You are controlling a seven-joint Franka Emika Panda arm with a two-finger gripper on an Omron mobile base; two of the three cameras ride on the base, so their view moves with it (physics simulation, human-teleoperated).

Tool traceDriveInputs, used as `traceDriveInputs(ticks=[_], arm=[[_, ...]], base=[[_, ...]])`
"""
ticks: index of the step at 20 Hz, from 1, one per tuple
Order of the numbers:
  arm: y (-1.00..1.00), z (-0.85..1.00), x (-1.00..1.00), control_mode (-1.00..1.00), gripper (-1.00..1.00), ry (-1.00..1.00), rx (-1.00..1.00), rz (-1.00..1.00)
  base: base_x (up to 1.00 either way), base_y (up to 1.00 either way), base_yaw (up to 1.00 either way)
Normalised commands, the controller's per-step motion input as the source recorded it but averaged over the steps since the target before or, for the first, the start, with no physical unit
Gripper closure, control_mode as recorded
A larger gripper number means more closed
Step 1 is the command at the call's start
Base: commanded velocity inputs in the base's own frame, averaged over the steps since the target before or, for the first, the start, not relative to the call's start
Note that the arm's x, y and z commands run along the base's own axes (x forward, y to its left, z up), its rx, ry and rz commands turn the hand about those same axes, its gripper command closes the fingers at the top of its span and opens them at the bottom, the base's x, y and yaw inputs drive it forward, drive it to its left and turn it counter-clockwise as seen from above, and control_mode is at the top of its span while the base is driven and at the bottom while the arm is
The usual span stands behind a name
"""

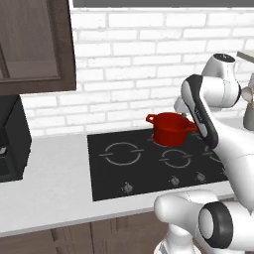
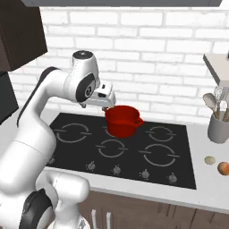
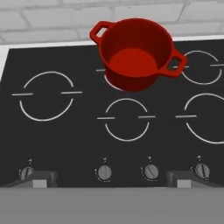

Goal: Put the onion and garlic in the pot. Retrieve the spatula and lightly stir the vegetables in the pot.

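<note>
Pot [image 3: 134,52] sits empty on a rear burner of the cooktop [image 3: 65,140], handles out to either side. Gripper [image 2: 106,107] hangs high beside the pot, jaws spread wide, holding nothing. Onion [image 2: 223,168] lies on the counter [image 2: 210,188] right of the cooktop, a paler bulb [image 2: 209,160] (likely the garlic) just beside it, both near the grey cup [image 2: 218,129] of utensils.

Handling, judged: onion light, firm, round, papery skin, apt to roll or slip. Best taken from above across its widest part, jaws centred, moderate squeeze.

Arm bent high; gripper [image 3: 112,177] wide open, empty.
</note>
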Motion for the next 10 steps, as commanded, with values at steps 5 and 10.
traceDriveInputs(ticks=[5,10], arm=[[-0.07,0.01,-0.10,1.00,-1.00,-0.02,-0.04,0.00],[0.00,0.00,0.00,1.00,-1.00,0.00,0.00,0.00]], base=[[-0.03,-0.20,0.00],[-0.03,-0.94,0.01]])
